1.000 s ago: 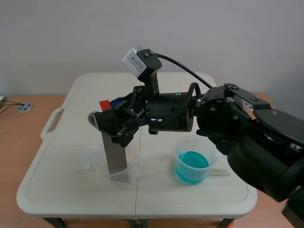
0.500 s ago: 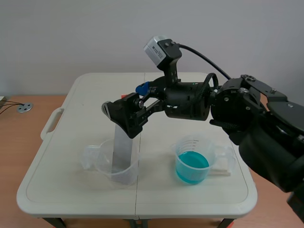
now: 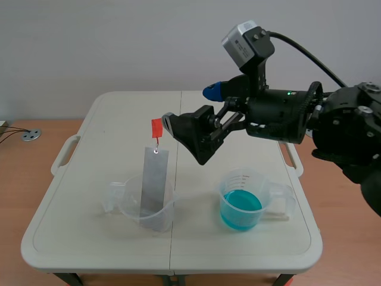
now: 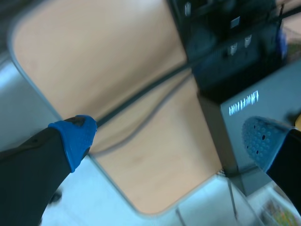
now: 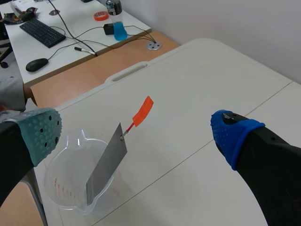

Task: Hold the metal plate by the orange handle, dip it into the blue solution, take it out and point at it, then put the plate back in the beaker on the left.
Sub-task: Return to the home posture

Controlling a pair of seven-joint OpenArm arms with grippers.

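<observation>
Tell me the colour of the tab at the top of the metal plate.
Orange-red. The tab shows best in the right wrist view.

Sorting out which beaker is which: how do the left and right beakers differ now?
The left beaker holds the metal plate with its orange handle sticking up; the right beaker holds none. The right beaker contains blue solution; the left beaker shows none. Both are clear, upright, on the table.
</observation>
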